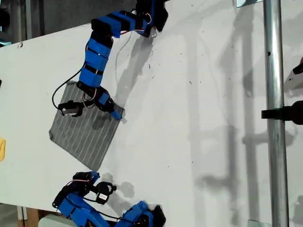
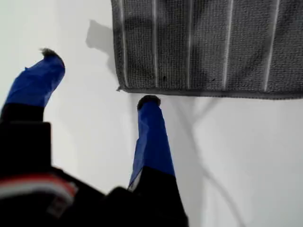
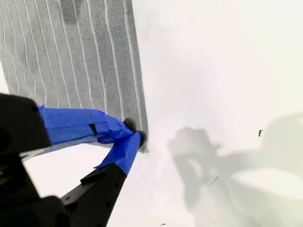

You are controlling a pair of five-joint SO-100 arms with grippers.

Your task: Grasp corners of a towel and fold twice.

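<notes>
The grey striped towel lies flat on the white table toward the exterior view's left, turned like a diamond. My second gripper comes in from the far arm. It is shut on the towel's corner nearest the exterior view's right, with its blue-taped fingertips pinched on the hem. My first gripper, on the near arm, stands open just short of the towel's nearest corner. One of its fingertips almost touches the hem, and nothing is held between its fingers.
A small yellow object sits at the exterior view's left edge. A metal pole with a black clamp runs down the exterior view's right side. Bare white table lies between the towel and the pole.
</notes>
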